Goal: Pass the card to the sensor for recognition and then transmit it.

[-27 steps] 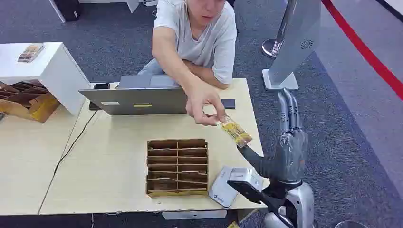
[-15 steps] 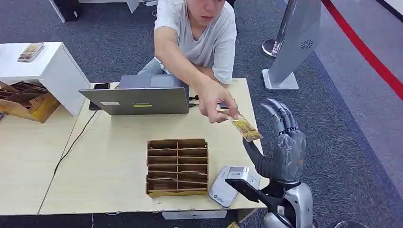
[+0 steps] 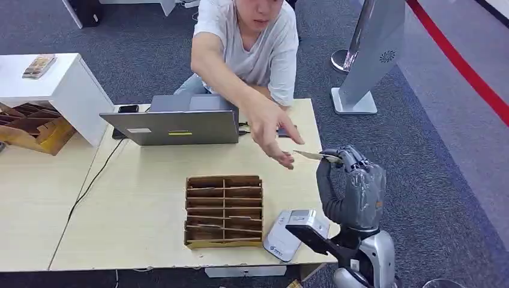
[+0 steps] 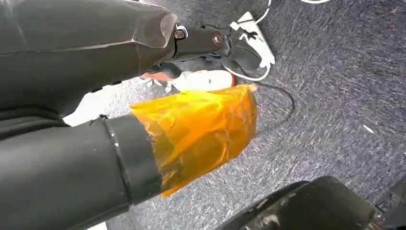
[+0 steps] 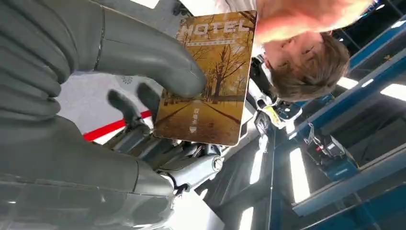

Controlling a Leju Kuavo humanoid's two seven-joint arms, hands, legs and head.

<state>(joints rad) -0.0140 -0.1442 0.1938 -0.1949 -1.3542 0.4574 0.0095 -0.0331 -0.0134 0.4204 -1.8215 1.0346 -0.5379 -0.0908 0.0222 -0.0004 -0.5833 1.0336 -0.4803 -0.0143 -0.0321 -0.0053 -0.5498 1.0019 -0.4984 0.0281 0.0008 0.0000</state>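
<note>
Card [image 3: 312, 155] pinched flat in right hand [image 3: 351, 186] (thumb over its face), long axis toward the person; sensor [image 3: 294, 233] lower, nearer the robot, on tabletop [image 3: 144, 198].

Head cam: high up, looking fwd and down over the table [image 3: 150, 198], wide view; person [image 3: 252, 42] across it, right hand [image 3: 354, 192] coming up from below at the table's right end. Right wrist cam: close behind that hand [image 5: 72, 96], turned upside down, aimed up past the card [image 5: 210, 76] at the person [image 5: 306, 62] and ceiling. Shared w/ head cam: hand, card [image 3: 312, 156], person. Left wrist cam: close, facing down at carpet [image 4: 335, 86].
</note>
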